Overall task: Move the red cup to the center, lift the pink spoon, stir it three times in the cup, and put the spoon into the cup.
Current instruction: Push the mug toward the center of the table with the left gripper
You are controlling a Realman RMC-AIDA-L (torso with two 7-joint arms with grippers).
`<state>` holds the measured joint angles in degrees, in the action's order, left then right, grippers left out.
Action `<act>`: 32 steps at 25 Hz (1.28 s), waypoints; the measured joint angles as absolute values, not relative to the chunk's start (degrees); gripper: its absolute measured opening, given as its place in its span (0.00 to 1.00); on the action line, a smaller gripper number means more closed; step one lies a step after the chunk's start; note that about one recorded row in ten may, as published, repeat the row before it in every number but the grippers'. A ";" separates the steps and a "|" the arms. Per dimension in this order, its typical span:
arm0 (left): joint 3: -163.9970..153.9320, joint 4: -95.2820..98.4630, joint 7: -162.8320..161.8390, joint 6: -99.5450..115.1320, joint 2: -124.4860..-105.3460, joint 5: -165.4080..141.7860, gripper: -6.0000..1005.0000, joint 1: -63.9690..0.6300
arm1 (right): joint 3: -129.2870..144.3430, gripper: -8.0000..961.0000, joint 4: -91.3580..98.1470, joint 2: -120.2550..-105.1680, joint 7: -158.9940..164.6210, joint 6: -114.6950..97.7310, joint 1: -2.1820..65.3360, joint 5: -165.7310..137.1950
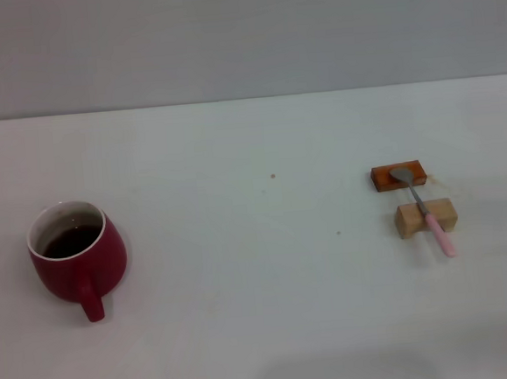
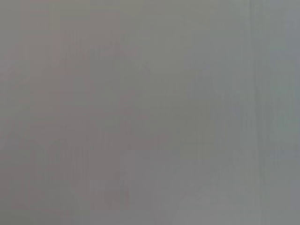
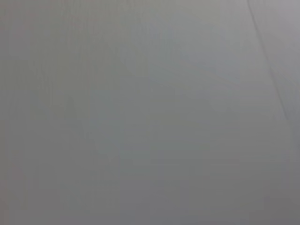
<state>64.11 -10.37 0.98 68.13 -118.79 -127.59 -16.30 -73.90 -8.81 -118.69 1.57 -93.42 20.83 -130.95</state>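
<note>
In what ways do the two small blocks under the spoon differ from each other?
The orange-brown block is darker and flatter; the light wooden block is pale and stands taller. The orange-brown block lies farther from the robot and carries the pink spoon's grey bowl; the light wooden block lies nearer and carries the neck and the start of the pink handle. Both rest on the white table and support the spoon.

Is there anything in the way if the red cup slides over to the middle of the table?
Nothing visible blocks it. The red cup sits on the robot's left side of the white table, and the stretch to the middle is bare. The pink spoon and its two blocks lie far off on the right. Neither gripper is in view.
</note>
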 joint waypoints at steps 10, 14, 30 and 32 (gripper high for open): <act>64.21 -10.81 0.88 68.10 -118.72 -127.52 0.84 -16.66 | -74.77 0.73 -8.70 -118.84 1.65 -92.92 21.27 -130.95; 64.27 -10.77 1.15 67.07 -118.56 -127.53 0.84 -17.18 | -75.33 0.73 -8.80 -118.96 1.79 -92.43 21.27 -130.94; 63.38 -6.81 9.20 63.22 -118.44 -127.97 0.70 -16.53 | -75.32 0.73 -8.96 -118.93 1.87 -92.28 21.35 -129.77; 60.08 -6.64 13.77 63.27 -118.43 -127.99 0.65 -15.87 | -75.32 0.73 -8.97 -118.91 1.73 -92.28 21.26 -129.74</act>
